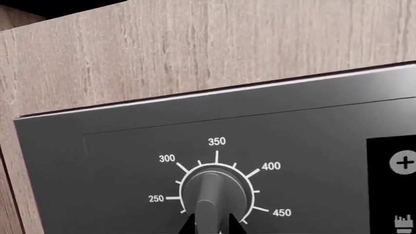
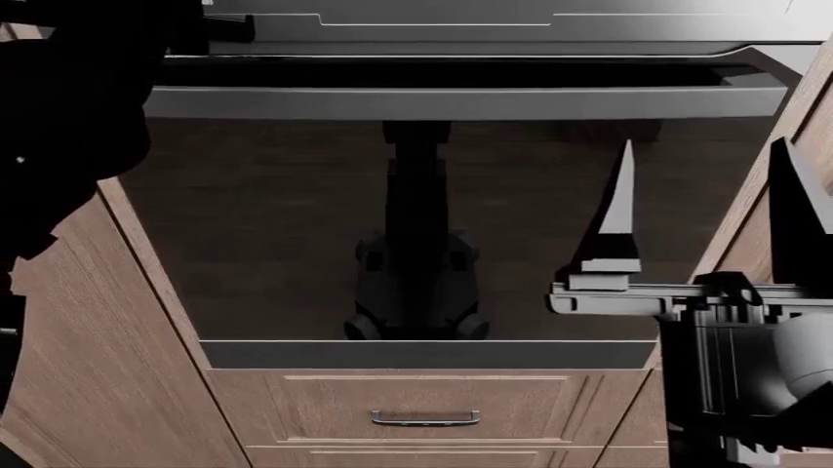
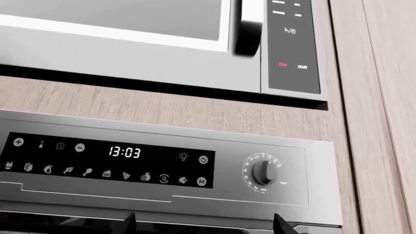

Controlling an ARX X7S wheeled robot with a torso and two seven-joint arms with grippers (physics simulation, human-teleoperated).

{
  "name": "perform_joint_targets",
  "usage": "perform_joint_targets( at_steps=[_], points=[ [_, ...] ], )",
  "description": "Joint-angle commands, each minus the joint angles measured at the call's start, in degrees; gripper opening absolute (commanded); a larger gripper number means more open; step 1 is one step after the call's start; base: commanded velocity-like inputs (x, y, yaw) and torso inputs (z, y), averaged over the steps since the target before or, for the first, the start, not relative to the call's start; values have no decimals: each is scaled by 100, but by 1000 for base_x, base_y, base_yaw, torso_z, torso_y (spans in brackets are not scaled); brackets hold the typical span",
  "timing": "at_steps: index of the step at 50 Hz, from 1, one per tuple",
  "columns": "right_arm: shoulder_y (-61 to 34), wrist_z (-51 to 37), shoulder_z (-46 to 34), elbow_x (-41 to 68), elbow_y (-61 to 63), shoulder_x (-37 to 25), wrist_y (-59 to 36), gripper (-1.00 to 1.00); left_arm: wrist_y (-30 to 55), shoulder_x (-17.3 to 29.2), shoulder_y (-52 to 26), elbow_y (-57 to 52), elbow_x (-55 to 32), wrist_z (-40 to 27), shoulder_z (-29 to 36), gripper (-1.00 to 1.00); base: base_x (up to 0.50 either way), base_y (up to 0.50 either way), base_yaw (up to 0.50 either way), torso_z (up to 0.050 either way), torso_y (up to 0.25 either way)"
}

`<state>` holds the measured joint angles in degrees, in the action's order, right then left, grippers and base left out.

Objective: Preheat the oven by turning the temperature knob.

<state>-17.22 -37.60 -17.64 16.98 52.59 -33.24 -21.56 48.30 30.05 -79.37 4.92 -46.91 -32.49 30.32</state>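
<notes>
Oven (image 2: 430, 224): built into light wood cabinetry; dark reflective glass door under a long grey bar handle (image 2: 469, 102), grey control panel (image 3: 162, 161) above that.
Temperature knob (image 1: 213, 192): dark, round, at the panel's left end; white scale reads 250, 300, 350, 400, 450.
Left gripper (image 1: 213, 225): two dark fingertips sit either side of the knob's grip, apparently clasping it; actual contact not clear.
Right gripper (image 2: 696, 219): held before the door's right edge, fingers spread wide, gripping nothing.
Left wrist view only: the knob scale, a plus button (image 1: 403, 162) at the display's edge.
Right wrist view only: display (image 3: 123, 152) reading 13:03, icon row, a second knob (image 3: 263, 171) at the panel's right end, a microwave (image 3: 162, 39) above.
Head view only: the door, a drawer (image 2: 423, 405) with a small metal handle under it.
</notes>
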Motion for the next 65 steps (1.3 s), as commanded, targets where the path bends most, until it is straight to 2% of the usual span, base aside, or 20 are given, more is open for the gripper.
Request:
perform_joint_targets(
  at_steps=[1, 41, 54, 65],
  points=[
    [-1, -4, -39, -14, -17, -4, 11, 100, 51, 32, -58, 15, 239, -64, 62, -100, 0, 0, 0, 0, 0],
    [-10, -55, -20, 70, 14, -54, 17, 100, 597, 2, -1130, -69, 647, 79, 611, -100, 0, 0, 0, 0, 2],
    [-27, -80, 18, 112, 49, -80, 3, 100, 634, 22, -1165, -164, 757, 158, 824, -100, 0, 0, 0, 1, 4],
    [-47, -122, 80, 161, 105, -100, -11, 100, 812, 91, -1071, -367, 677, 506, 1166, -100, 0, 0, 0, 1, 4]
  ],
)
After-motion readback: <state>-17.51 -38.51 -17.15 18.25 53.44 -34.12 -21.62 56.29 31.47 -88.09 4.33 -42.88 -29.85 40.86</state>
